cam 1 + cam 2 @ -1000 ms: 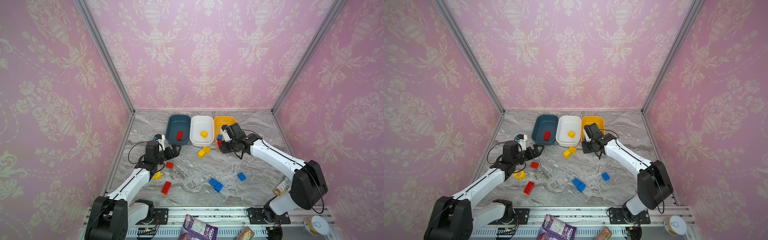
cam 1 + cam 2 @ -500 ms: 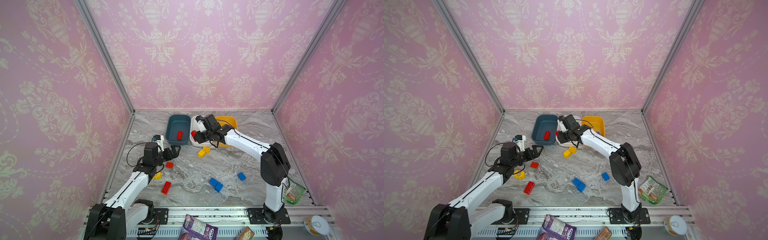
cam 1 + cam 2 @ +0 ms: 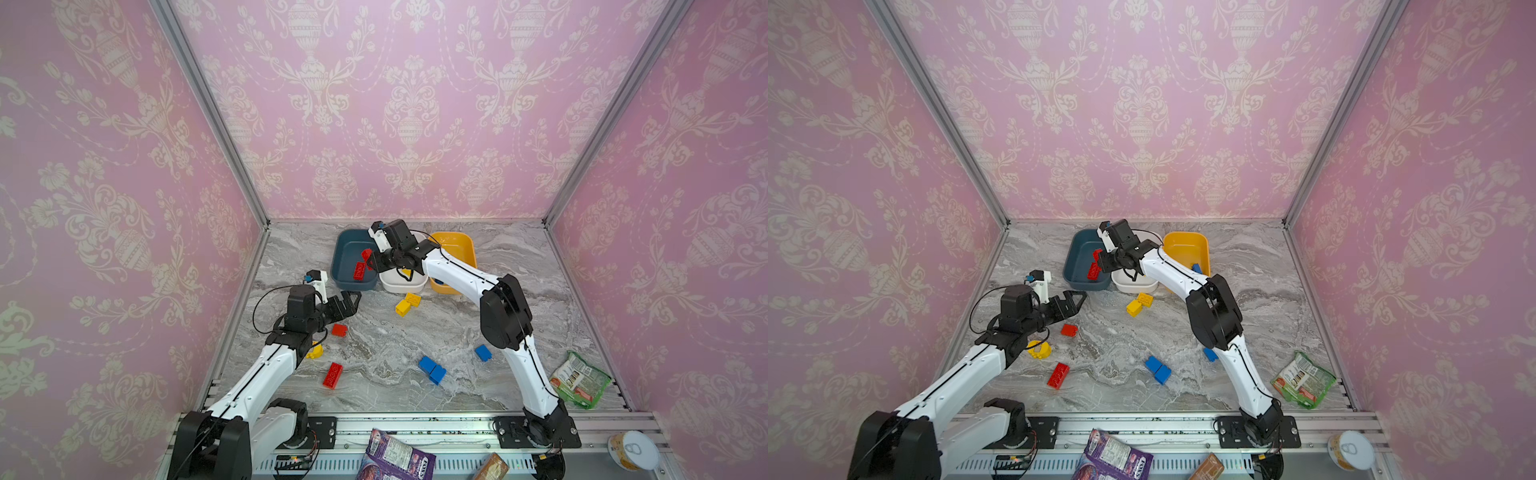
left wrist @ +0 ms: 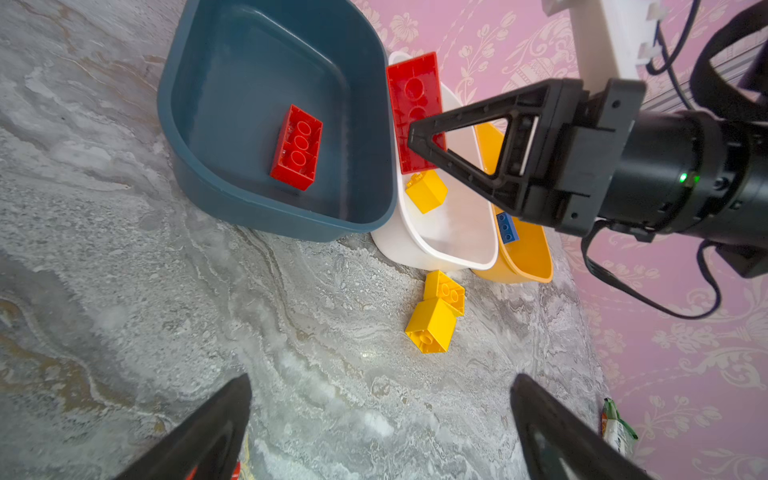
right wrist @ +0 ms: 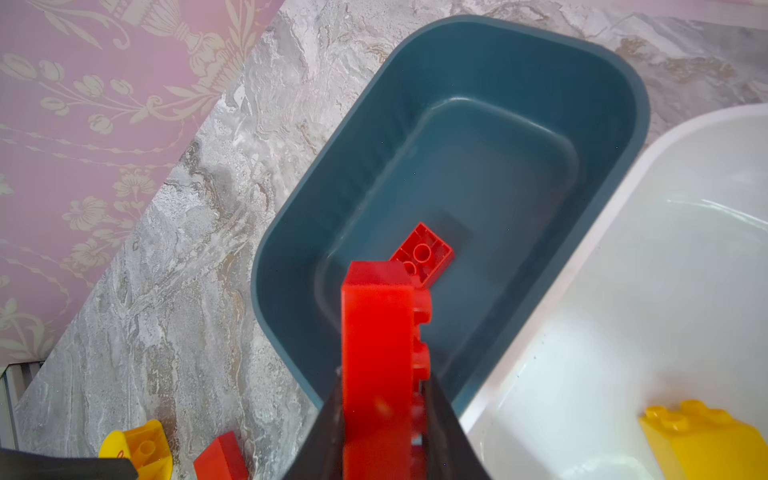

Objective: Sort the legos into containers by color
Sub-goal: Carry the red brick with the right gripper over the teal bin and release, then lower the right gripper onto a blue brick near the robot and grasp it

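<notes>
The right arm's fingers [image 4: 478, 111] pinched a long red brick [image 4: 413, 95] above the three o'clock rim of the teal tub [image 3: 343, 257], toward twelve o'clock on the counter [image 3: 382, 340]. The left arm's fingers [image 3: 347, 303] hung spread wide near nine o'clock, empty.

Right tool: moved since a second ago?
Yes: the right tool swung left, from the yellow-orange tub to over the teal tub, gripping a red brick.

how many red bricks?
4: red plastic brick in teal plastic tub; another red brick held in right gripper; small red brick, long red brick on marble table. Arms may hide more.
</notes>
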You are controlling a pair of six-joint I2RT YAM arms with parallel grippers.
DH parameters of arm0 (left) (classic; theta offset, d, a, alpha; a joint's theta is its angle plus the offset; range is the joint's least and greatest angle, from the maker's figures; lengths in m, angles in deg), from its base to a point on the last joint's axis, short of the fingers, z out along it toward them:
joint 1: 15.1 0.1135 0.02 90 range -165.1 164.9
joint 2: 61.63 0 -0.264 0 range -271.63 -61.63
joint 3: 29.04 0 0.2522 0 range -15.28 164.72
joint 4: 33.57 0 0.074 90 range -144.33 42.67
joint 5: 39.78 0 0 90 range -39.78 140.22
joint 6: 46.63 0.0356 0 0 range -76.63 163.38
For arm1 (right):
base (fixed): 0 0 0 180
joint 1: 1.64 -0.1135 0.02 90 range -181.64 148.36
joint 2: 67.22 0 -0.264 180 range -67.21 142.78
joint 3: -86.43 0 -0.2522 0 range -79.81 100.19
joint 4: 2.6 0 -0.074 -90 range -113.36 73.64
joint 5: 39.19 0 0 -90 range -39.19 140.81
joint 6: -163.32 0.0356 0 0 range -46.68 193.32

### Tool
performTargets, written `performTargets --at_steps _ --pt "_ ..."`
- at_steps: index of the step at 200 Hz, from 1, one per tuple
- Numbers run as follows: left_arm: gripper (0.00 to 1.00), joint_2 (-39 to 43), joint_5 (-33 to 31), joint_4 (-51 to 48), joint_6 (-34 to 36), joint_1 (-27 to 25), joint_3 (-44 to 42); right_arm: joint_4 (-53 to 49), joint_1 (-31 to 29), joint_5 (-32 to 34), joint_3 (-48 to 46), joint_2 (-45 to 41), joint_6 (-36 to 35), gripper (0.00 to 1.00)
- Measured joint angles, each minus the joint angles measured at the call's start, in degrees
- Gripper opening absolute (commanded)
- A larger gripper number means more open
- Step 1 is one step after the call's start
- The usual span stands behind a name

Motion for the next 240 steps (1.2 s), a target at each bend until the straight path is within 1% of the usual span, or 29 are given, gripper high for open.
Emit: performTargets --at_steps 24,47,69,100,155,188,240 --pt "0.99 0.00 0.00 0.00 0.00 0.00 0.00 -1.55 0.02 -0.07 5.60 3.65 0.00 0.24" --pt "0.99 0.07 0.00 0.00 0.00 0.00 0.00 -2.89 0.00 0.13 7.85 5.70 0.00 0.37" --pt "0.99 0.22 0.00 -0.37 0.00 0.00 0.00 -3.96 0.00 0.37 8.04 6.62 0.15 0.43" --pt "0.99 0.22 0.00 -0.98 0.00 0.00 0.02 -4.55 0.00 0.52 8.20 6.69 0.17 0.45" --pt "0.99 0.04 0.00 -1.03 0.02 0.00 0.02 -4.92 -0.22 0.50 7.89 6.38 0.15 0.46" --pt "0.99 -0.17 0.00 -1.07 0.02 0.00 0.02 -4.66 -0.48 0.48 2.14 2.29 -0.04 0.53" --pt "0.99 -0.44 0.00 -0.92 0.02 0.00 0.04 -1.90 -0.63 0.59 -14.29 -11.87 -0.11 0.64"
